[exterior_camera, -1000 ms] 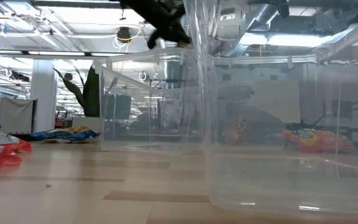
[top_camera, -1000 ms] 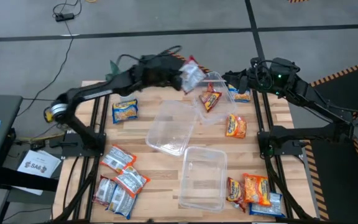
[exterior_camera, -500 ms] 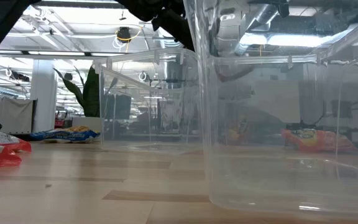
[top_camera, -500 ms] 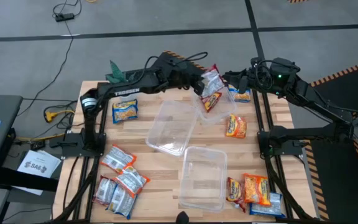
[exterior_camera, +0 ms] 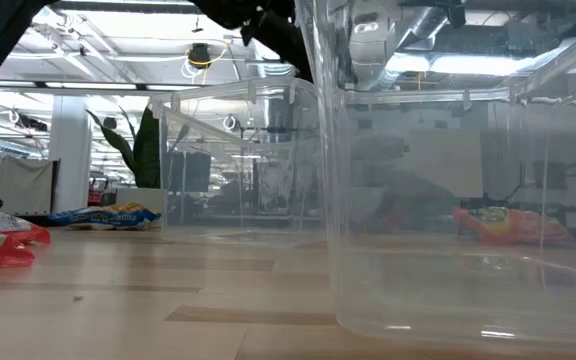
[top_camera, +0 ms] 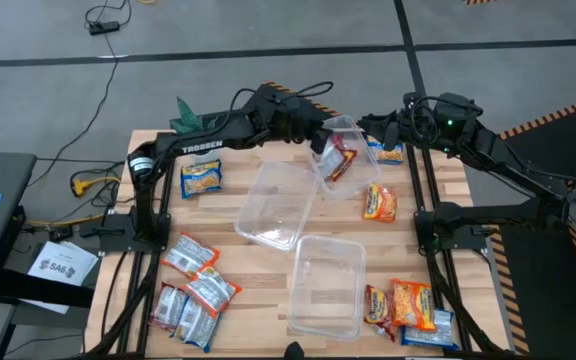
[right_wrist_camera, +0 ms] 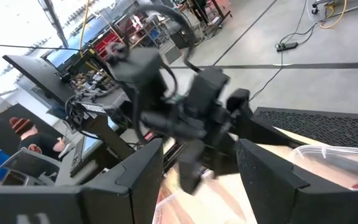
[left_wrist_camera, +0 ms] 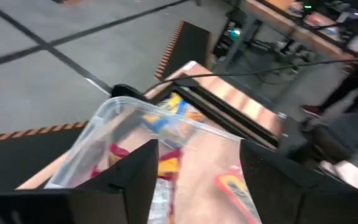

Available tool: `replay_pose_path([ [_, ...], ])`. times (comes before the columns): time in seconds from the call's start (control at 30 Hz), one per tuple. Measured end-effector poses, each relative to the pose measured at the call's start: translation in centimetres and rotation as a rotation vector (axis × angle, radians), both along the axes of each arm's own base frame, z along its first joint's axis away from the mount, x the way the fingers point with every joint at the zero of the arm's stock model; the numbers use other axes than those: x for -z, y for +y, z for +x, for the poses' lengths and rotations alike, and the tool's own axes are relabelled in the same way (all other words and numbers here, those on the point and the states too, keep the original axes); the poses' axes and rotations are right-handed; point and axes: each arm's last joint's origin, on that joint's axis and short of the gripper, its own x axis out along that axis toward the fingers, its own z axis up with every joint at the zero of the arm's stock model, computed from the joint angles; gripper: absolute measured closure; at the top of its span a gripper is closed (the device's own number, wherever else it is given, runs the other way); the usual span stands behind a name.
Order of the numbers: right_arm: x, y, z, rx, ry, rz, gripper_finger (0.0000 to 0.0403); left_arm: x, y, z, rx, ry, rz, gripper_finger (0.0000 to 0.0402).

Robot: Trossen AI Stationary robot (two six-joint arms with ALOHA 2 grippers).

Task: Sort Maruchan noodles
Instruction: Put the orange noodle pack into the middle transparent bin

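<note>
Red-and-silver noodle packet (top_camera: 336,163) lies in the far clear tub (top_camera: 348,190), directly beneath the left gripper (top_camera: 320,138), fingers spread empty.

Three clear tubs (top_camera: 276,205) block centre; table (top_camera: 258,275) side strips passable.

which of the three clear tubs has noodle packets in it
The far tub under the left tool; it holds red packets. The middle tub and near tub hold none.
</note>
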Motion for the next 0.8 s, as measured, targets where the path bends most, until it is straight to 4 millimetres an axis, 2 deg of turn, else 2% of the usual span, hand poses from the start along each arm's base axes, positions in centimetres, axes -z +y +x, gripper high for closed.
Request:
replay_pose_path([
  [0.1, 0.0, 0.0, 0.0, 0.000, 0.000, 0.000, 0.0177, -2.4, 0.1, -1.9, 0.048, -0.024, -0.001, 0.0178],
  [0.23, 0.1, 0.0, 0.0, -0.001, 0.011, -0.001, 0.0177, -6.4, -0.4, -5.5, 0.087, -0.048, 0.070, 0.0178],
  [0.37, 0.3, 0.0, 0.0, -0.002, 0.035, 0.009, 0.0177, -10.4, -2.4, -9.9, 0.118, -0.093, 0.167, 0.0187],
  [0.43, 0.5, 0.1, -0.1, -0.003, 0.050, 0.017, 0.0177, -11.2, -3.8, -11.9, 0.138, -0.122, 0.196, 0.0191],
  [0.57, 0.7, 0.1, -0.1, -0.004, 0.066, 0.026, 0.0177, -10.7, -6.9, -16.0, 0.163, -0.218, 0.231, 0.0197],
  [0.67, 0.7, 0.1, -0.1, -0.005, 0.067, 0.026, 0.0177, -8.6, -8.9, -18.9, 0.164, -0.339, 0.224, 0.0198],
  [0.8, 0.7, 0.1, -0.1, -0.005, 0.072, 0.029, 0.0177, -5.2, -10.7, -22.2, 0.110, -0.475, 0.194, 0.0198],
])
